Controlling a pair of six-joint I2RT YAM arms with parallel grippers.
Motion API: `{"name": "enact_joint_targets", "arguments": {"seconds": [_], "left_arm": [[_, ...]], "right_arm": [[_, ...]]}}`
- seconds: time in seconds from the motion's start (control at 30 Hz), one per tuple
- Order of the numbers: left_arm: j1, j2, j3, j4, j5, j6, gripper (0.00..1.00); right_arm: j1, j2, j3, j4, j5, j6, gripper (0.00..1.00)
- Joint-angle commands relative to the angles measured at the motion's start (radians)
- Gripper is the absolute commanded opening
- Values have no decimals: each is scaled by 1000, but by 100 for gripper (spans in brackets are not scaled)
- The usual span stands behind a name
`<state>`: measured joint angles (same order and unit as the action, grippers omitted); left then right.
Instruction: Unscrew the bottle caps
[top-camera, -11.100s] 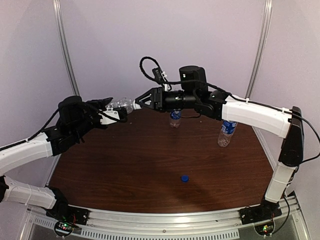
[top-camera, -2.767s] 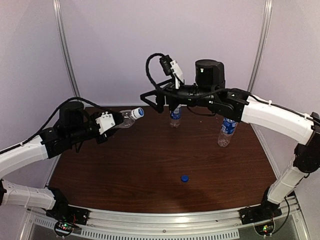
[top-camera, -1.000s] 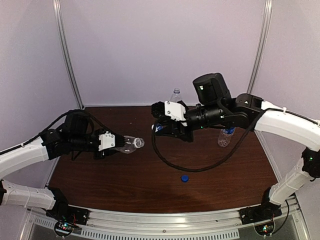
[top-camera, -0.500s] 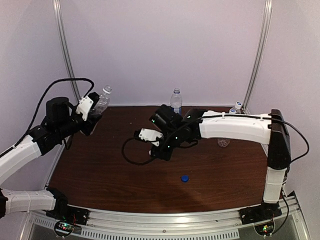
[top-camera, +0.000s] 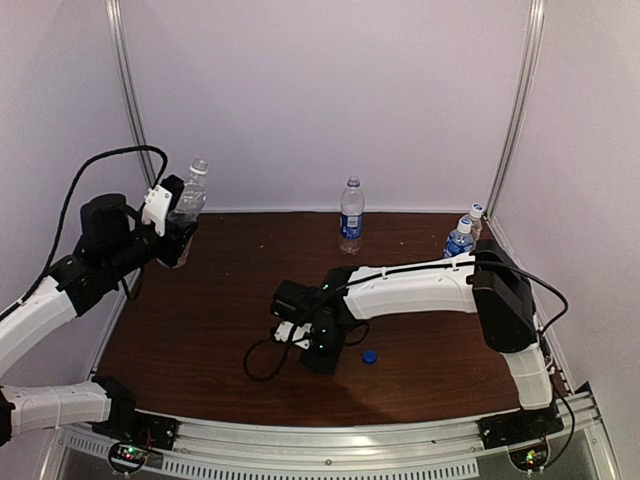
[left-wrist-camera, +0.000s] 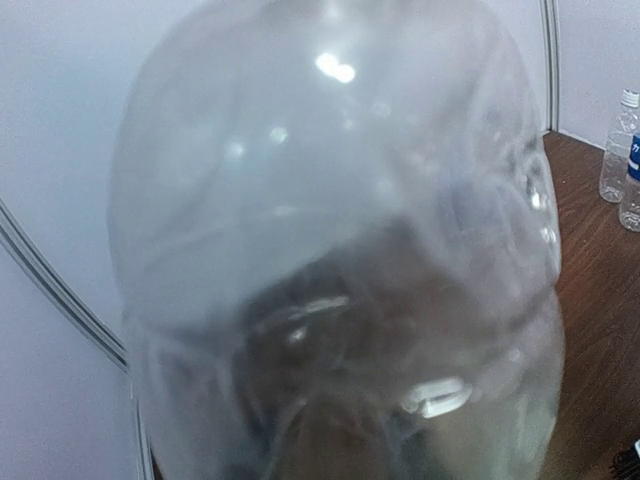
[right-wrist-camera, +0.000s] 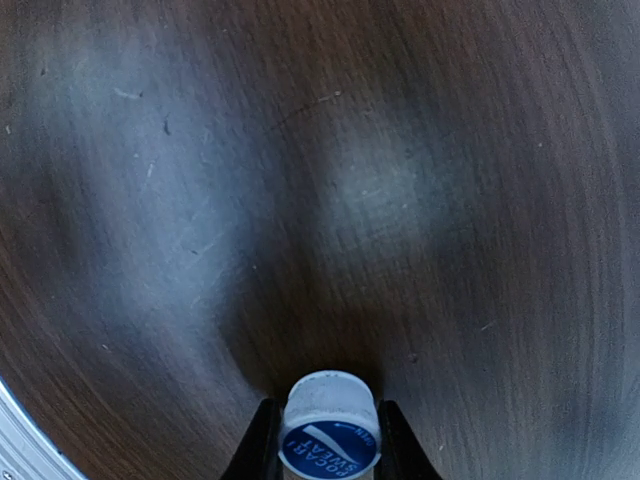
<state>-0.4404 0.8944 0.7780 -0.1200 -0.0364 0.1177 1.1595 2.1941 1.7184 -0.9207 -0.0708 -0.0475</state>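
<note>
White-and-blue cap (right-wrist-camera: 330, 440) (printed blue top facing the wrist camera) is pinched between the right fingers (right-wrist-camera: 262, 450) low over the worktop (top-camera: 220, 320), near the loose dark blue cap (top-camera: 370, 355), while the left fingers (top-camera: 172, 238) clench a clear bottle (top-camera: 190, 200) aloft at the rear left, nearly upright, neck uppermost.

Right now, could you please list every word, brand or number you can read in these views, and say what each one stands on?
"POCAR" and "SWEAT", inverted in the right wrist view: on the white-and-blue cap between the right gripper's fingers.
Blue labels on the back bottle and the right-edge bottle: too small to read.
Clear bottle in the left gripper: no readable text.
Dark blue cap: none legible.
</note>
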Motion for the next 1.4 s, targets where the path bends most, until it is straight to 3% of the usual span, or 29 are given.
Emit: {"name": "enact_joint_targets", "arguments": {"seconds": [0.0, 0.17, 0.2, 0.27, 0.3, 0.33, 0.47, 0.67, 0.83, 1.0, 1.23, 1.37], "left_arm": [[2, -18, -8, 57, 19, 2, 21], [2, -21, -16, 65, 30, 9, 21], [2, -21, -17, 65, 35, 11, 21], [2, -22, -21, 65, 36, 16, 21], [2, -23, -24, 64, 66, 22, 21], [2, -24, -28, 64, 91, 28, 22], [2, -31, -45, 63, 211, 43, 24], [2, -56, -37, 71, 523, 65, 24], [1, -49, -48, 109, 775, 50, 25], [-1, -37, -67, 189, 834, -14, 25], [-2, -33, -65, 200, 829, -12, 25], [-7, -28, -73, 209, 832, -16, 25]], "right_arm": [[-9, 21, 27, -10, 53, 37, 25], [-21, 36, 31, 9, 46, 47, 27], [-23, 35, 34, 11, 46, 47, 32], [-23, 35, 47, 5, 62, 47, 57], [-25, 30, 58, -2, 86, 47, 89], [-27, 24, 71, -8, 104, 47, 98], [-44, -64, 136, 17, 48, 12, 100], [-126, -350, 73, 311, -277, -59, 100], [-188, -507, -63, 833, -496, 107, 100], [-178, -466, -121, 1389, -586, 323, 99], [-99, -349, 71, 1203, -564, 168, 99], [-95, -306, 110, 1194, -583, 227, 88]]}}
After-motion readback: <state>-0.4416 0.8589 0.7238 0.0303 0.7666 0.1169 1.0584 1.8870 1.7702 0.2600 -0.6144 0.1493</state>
